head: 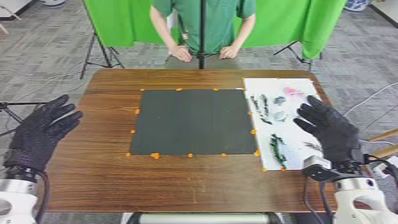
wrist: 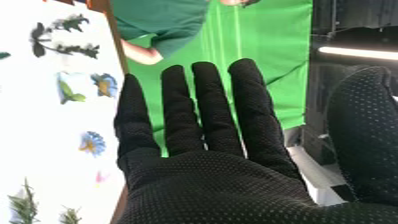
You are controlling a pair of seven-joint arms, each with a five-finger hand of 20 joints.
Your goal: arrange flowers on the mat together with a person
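Placement unstarted: flowers (wrist: 91, 143) and sprigs (head: 276, 149) await transfer from white sheet (head: 271, 84) to dark mat (head: 194, 122). Right hand (wrist: 213, 187) spread; left hand (head: 39, 129) less so.

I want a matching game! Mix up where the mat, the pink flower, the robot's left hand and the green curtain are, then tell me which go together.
Things:
1. dark mat
2. pink flower
3. left hand
4. green curtain

Places:
A. by the left edge of the table
B. beyond the table's far edge
C. on the white sheet
D. near the middle of the table

Right pairs: 1-D, 2-C, 3-A, 4-B
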